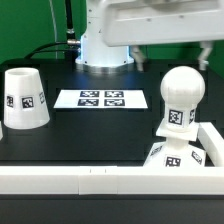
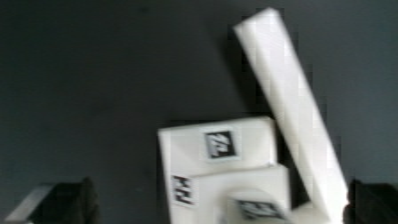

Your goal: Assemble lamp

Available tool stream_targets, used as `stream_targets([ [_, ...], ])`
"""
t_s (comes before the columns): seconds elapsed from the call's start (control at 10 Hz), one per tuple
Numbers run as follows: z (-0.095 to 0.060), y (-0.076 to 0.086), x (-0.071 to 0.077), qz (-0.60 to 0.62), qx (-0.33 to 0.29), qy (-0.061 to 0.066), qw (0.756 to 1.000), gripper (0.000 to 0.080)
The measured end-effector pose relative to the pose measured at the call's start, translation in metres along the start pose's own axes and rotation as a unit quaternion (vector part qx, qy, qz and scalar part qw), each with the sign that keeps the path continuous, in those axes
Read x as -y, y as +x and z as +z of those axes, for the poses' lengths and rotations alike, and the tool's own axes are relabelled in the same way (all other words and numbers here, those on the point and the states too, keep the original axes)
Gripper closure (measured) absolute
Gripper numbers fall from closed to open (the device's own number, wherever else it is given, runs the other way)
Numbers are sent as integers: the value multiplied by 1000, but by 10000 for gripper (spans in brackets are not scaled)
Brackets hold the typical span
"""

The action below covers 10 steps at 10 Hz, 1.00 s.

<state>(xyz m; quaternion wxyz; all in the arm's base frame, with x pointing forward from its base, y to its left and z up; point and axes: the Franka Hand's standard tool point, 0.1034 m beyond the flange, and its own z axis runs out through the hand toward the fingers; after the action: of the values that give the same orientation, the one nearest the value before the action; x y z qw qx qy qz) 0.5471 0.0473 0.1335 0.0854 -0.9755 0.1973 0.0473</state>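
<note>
Bulb (image 1: 180, 105) upright on base (image 1: 175, 158), head up; claw (image 2: 214, 203) apart, empty.

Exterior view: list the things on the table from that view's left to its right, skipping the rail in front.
Shade → marker board → bulb, standing upright on the base in the corner of the rail.

Smooth white plastic bulb (image 1: 181, 97), shade (image 1: 25, 98), matt black table (image 1: 90, 135)
</note>
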Motion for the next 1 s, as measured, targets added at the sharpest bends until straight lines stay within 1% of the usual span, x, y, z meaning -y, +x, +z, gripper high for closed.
stream_targets([
  [0.1,-6,2,-21,18,-5,3,1000,101],
  [0.3,-1,0,-10,15,-1,3,1000,101],
  [0.5,0,0,-12,15,-1,2,1000,101],
  [0.6,4,-5,-16,-35,0,-8,999,101],
  [0.7,3,-13,-32,-76,8,-24,997,101],
  [0.8,-1,-18,-48,-98,10,-50,994,101],
  [0.9,-4,-23,-64,-105,7,-53,993,101],
  [1.0,-7,-26,-81,-105,8,-54,993,101],
])
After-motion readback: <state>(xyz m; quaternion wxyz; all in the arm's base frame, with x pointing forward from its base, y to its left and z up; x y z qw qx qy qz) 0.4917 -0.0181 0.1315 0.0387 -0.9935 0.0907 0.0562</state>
